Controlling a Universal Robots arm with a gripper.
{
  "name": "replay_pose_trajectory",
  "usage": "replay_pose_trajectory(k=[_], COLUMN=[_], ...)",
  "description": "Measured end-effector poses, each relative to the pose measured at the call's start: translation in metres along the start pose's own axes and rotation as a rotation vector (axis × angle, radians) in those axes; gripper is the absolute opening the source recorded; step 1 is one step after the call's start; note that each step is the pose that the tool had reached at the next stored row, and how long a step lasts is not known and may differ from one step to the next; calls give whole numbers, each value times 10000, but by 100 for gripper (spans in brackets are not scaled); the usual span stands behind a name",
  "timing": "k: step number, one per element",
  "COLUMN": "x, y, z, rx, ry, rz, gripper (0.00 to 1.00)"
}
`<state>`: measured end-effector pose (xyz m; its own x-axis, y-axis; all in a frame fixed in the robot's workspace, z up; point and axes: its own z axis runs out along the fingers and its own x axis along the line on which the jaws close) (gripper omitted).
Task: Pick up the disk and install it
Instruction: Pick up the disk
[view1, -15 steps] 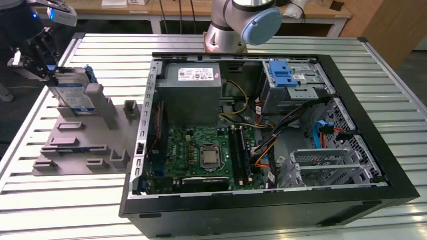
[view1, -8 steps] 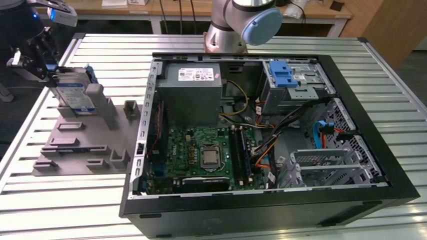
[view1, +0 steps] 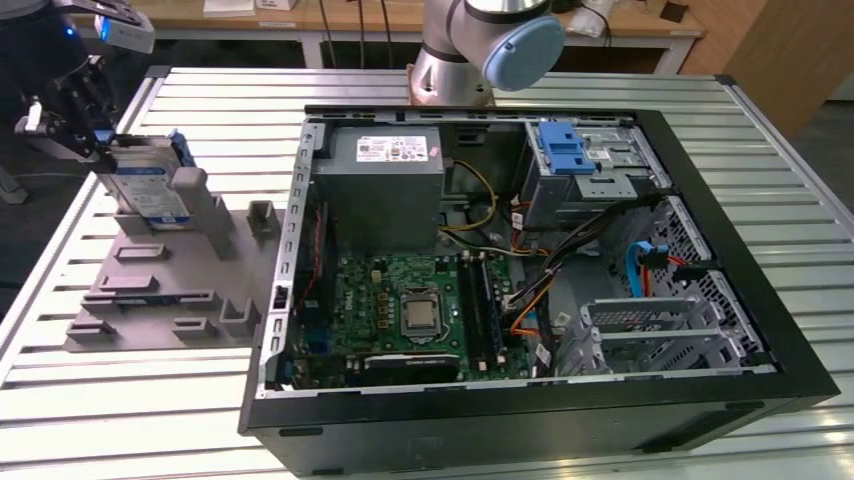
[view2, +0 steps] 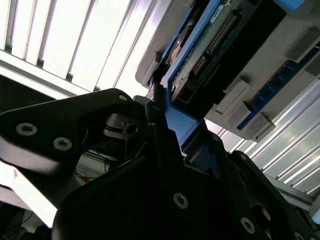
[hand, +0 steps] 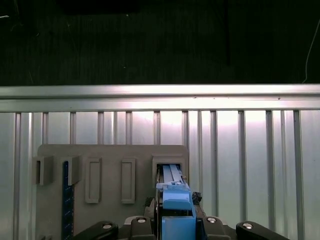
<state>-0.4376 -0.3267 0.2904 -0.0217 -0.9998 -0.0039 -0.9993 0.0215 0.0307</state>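
Pincer (view1: 100, 140) pinches the disk (view1: 144, 190) by its blue rails; disk stands upright in a slot of the grey holder (view1: 147, 300) on the slatted counter (view1: 120, 400) (open computer case (view1: 534, 430) just beside, at the exterior view's right).

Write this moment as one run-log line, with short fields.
tool: shut on disk | disk: upright in grey holder | computer case: open, disk not installed

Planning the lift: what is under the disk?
The grey holder: the disk stands on edge in one of its slots. The disk's lower edge and the slot floor are covered.
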Motion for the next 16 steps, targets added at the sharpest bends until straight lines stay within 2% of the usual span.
replay_pose_trajectory(k=[8, 16], x=[0, -1], y=[0, 2], z=[-2, -58], rx=[1, 1], ry=[1, 1], rz=[0, 0], gripper=[36, 36])
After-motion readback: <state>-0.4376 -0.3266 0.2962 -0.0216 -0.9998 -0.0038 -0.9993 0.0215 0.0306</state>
